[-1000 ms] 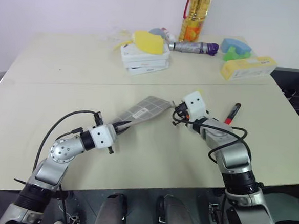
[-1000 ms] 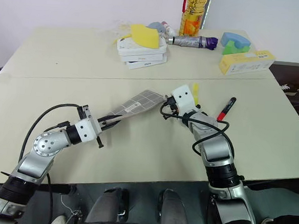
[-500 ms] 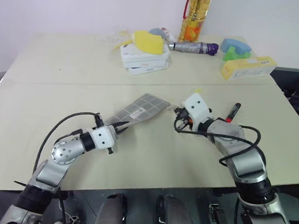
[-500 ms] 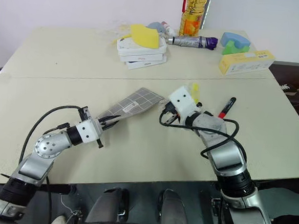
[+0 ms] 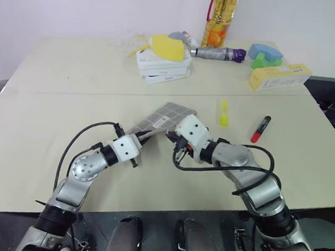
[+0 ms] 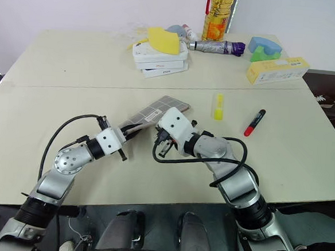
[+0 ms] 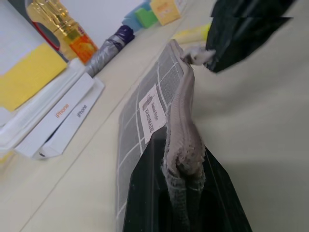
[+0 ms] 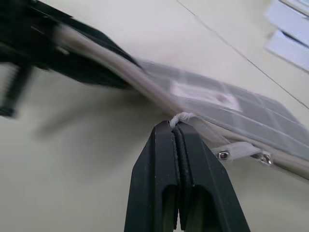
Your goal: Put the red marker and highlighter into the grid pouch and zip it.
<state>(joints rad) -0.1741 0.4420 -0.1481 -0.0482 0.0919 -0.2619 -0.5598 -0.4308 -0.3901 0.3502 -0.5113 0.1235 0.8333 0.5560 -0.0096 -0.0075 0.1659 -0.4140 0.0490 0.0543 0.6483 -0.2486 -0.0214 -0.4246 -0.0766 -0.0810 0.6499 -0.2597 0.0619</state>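
White wall behind; pale beige desk (image 6: 54, 94) with a seam running across. At the far edge, stacked white boxes (image 6: 159, 59) topped by a yellow lump (image 6: 162, 40), a folded grey-purple umbrella (image 6: 215, 46), a bottle of yellow liquid (image 6: 215, 17), a long yellow box (image 6: 276, 70) and a blue and green block (image 6: 264, 48).

Near the middle, the grid pouch (image 6: 157, 110), tilted, near end lifted off the desk, white label facing up. Left end effector (image 6: 128, 131) clamped tight on the pouch's near end, fabric bunched between the black fingers (image 7: 145, 203). Right end effector (image 6: 161, 143) closed on the white pull loop (image 8: 179, 118) of the zipper, fingers pressed together, just beside the pouch's edge; metal zipper slider (image 8: 241, 153) close by.

To the right of the pouch, well apart from it, the highlighter (image 6: 218, 106) lying flat on the desk; further right, the red marker (image 6: 253, 122), also flat, red end nearer the robot. Both outside the pouch.
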